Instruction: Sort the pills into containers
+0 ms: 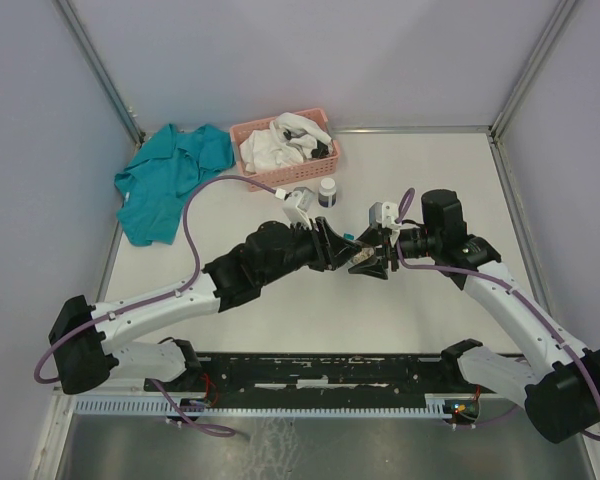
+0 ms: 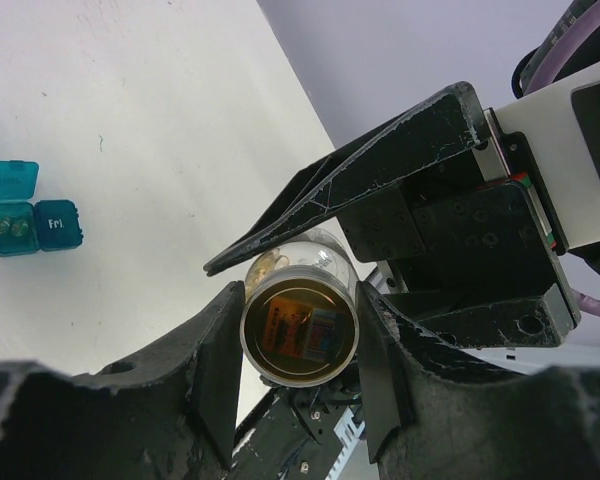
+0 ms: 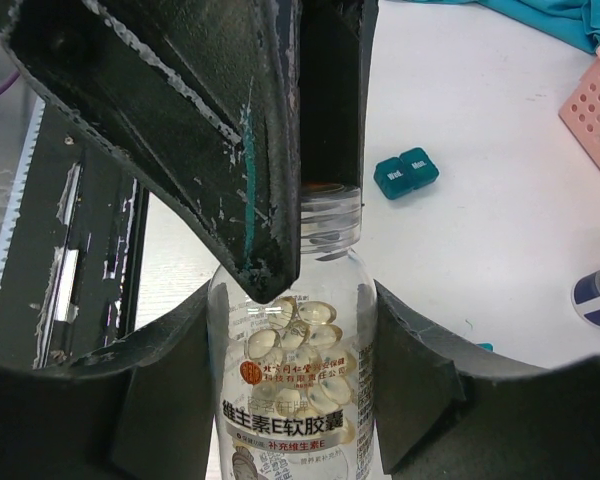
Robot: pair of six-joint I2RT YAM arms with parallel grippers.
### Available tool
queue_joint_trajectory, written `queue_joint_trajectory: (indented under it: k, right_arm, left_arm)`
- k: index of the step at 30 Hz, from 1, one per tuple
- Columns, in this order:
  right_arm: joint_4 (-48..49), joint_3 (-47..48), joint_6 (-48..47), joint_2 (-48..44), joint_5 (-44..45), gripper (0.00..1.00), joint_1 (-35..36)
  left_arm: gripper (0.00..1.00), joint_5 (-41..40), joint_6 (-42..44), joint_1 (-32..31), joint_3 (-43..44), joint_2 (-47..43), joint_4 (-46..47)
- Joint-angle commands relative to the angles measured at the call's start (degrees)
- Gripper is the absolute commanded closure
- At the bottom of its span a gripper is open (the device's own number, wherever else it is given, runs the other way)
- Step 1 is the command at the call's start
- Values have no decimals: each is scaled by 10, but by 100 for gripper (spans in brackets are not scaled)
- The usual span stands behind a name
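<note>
The pills [image 3: 280, 340] are sitting inside a clear bottle [image 3: 295, 425]. I am holding the bottle sideways. Its long way is running from one gripper to the other, and its neck is pointing at my left gripper [image 2: 298, 295]. My right gripper [image 3: 292, 300] is squeezing the bottle's fat middle. My left gripper is pressing on both sides of its top end. Two teal boxes [image 2: 35, 226] are resting on the table [image 2: 130, 100], well off to the side of the left fingers. One is standing with its lid up.
</note>
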Motion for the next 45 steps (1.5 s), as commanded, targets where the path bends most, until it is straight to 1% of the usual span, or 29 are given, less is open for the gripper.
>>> queue_joint_trajectory:
  k: [1,3,4,6,7,11,14,16,19,21,24,28,33,42,45]
  right_arm:
    - [21,6,-12,-5,-10,56,-1]
    - [22,5,-12,-6,-8,38,-1]
    - [22,4,-13,-8,-6,27,-2]
    - [22,4,-12,-9,1,2,-1]
    - [20,4,-12,-10,4,0,-1]
    - [3,10,-26,-10,10,0,-1]
    - [-7,13,-38,-11,11,0,-1]
    - [-13,14,-45,-10,11,0,-1]
    - [-16,14,-50,-7,11,0,-1]
    - [-17,14,-52,-5,11,0,-1]
    - [-18,14,-55,-2,12,0,-1]
    - [-20,14,-57,2,12,0,-1]
    - [-20,13,-59,0,12,0,-1]
    - [-20,13,-60,2,9,0,-1]
    - [-19,13,-59,2,11,0,-1]
  left_arm:
    - [97,-6,-16,1,11,-9,12]
    - [97,-13,-18,2,1,-18,18]
    - [97,-17,-19,2,-3,-21,19]
    - [97,-27,-17,6,-12,-26,19]
    - [97,-35,-13,7,-15,-28,15]
    - [97,-98,9,16,-38,-35,-21]
    - [97,-151,22,36,-69,-48,-52]
    - [97,-163,27,66,-93,-59,-70]
    - [97,-193,39,123,-117,-72,-119]
    - [97,-229,54,141,-107,-74,-169]
    - [97,-304,81,152,-76,-62,-248]
    - [97,-382,101,175,-28,-10,-331]
    - [97,-391,113,199,-2,47,-341]
    - [97,-380,144,247,21,98,-313]
    - [96,-363,150,264,20,110,-297]
